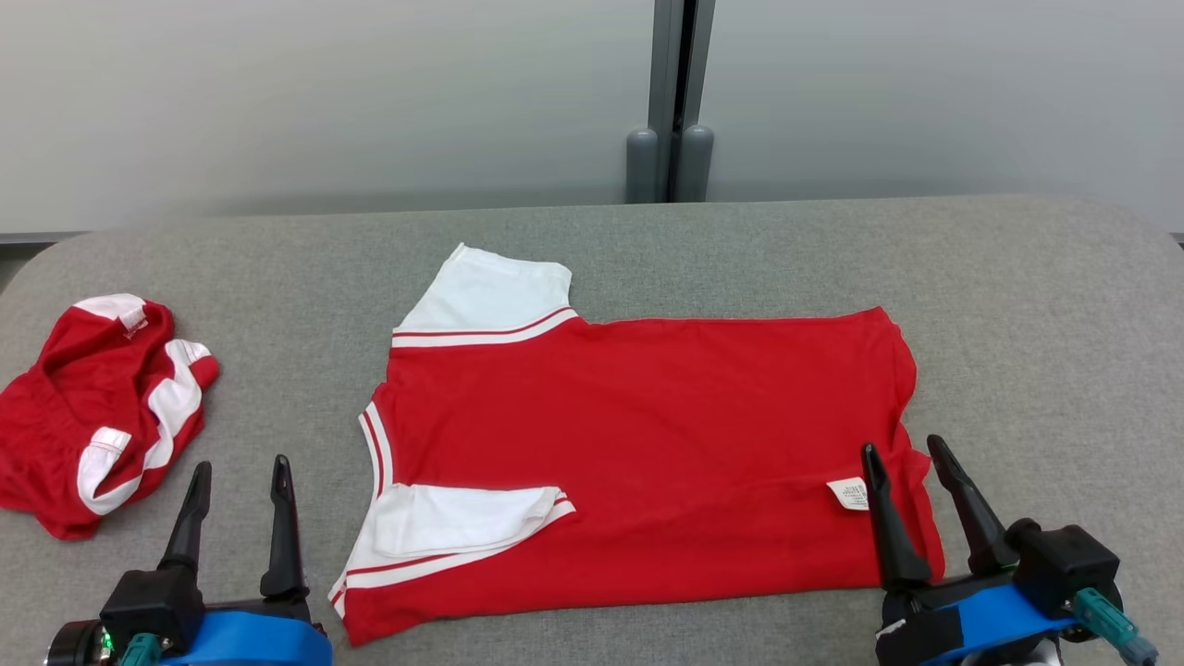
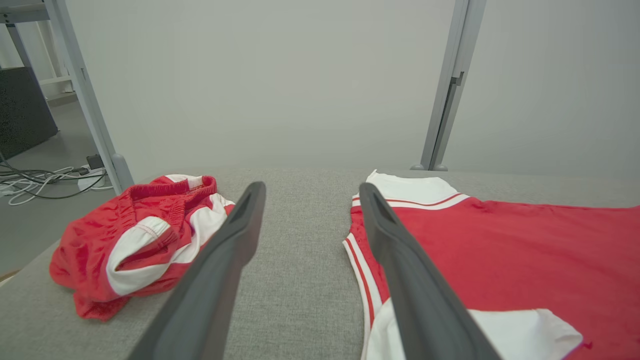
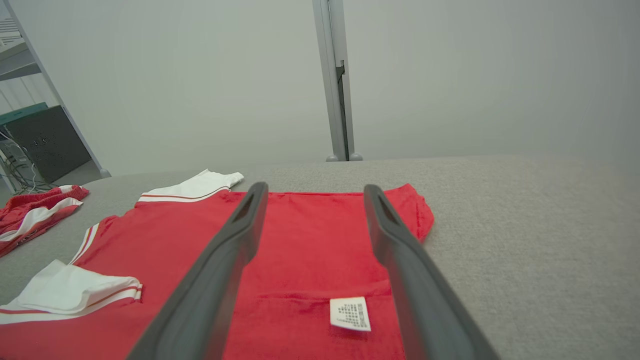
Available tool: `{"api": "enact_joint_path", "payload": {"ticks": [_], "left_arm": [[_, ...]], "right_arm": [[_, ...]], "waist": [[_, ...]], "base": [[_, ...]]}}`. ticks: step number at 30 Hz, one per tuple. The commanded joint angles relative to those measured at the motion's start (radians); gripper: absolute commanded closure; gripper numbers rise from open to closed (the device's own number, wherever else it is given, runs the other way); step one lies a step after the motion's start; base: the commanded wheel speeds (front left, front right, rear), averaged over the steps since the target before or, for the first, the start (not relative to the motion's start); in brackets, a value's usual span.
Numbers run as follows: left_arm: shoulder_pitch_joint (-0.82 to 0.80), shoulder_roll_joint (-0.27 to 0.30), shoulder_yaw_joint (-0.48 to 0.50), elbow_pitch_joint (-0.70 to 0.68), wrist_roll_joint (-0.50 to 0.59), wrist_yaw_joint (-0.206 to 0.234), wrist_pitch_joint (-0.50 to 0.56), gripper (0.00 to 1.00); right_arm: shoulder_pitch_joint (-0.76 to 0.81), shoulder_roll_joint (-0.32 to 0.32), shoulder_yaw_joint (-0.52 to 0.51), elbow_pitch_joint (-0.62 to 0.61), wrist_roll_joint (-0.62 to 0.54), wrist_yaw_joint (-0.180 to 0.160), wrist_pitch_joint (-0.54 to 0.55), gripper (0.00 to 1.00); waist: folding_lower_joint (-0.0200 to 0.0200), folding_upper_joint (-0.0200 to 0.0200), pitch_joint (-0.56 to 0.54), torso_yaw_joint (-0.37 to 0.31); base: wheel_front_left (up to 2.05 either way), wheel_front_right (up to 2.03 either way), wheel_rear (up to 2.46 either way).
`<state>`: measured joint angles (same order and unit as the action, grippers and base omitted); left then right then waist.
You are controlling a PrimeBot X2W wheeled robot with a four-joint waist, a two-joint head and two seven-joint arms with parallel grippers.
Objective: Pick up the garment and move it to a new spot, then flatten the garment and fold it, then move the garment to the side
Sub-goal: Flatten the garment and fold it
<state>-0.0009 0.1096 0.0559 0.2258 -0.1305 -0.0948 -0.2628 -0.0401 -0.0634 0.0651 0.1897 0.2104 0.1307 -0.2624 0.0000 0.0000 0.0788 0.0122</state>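
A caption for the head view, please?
Left gripper and right gripper, both open, by the near corners of a red shirt spread on a grey table, beside crumpled shorts.

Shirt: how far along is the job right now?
Done: the shirt lies spread flat on the table, near sleeve folded onto the body. In hand: nothing; left gripper and right gripper are open and empty. Left: far sleeve sticks out, the body is unfolded, and the shirt has yet to go aside.

Head view above, facing down, 2 wrist views low, sharing shirt [image 1: 647,435]
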Motion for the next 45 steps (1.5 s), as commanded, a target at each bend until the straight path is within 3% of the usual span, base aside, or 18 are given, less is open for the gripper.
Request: {"api": "enact_joint_path", "payload": {"ticks": [1,26,35,45], "left_arm": [[0.006,0.003,0.005,0.005,0.003,-0.003,-0.003,0.00],[-0.022,0.023,0.009,0.045,-0.003,-0.018,-0.003,0.00],[-0.311,0.123,-0.054,0.112,-0.038,-0.035,0.033,0.00],[-0.731,0.277,-0.226,0.210,-0.148,-0.036,0.179,0.00]], "right_arm": [[0.009,0.005,0.000,0.007,-0.008,0.000,-0.003,0.00],[-0.013,0.010,-0.001,0.088,-0.012,0.000,-0.003,0.00],[-0.246,-0.061,-0.014,0.130,-0.026,0.000,0.037,0.00],[-0.578,-0.169,0.080,0.227,-0.011,0.000,0.144,0.00]], "waist": [[0.0000,0.0000,-0.003,0.000],[0.0000,0.0000,-0.016,-0.007],[0.0000,0.0000,0.085,-0.037],[0.0000,0.0000,0.286,-0.101]], "base": [[0.00,0.00,0.00],[0.00,0.00,0.00],[0.00,0.00,0.00],[0.00,0.00,0.00]]}}
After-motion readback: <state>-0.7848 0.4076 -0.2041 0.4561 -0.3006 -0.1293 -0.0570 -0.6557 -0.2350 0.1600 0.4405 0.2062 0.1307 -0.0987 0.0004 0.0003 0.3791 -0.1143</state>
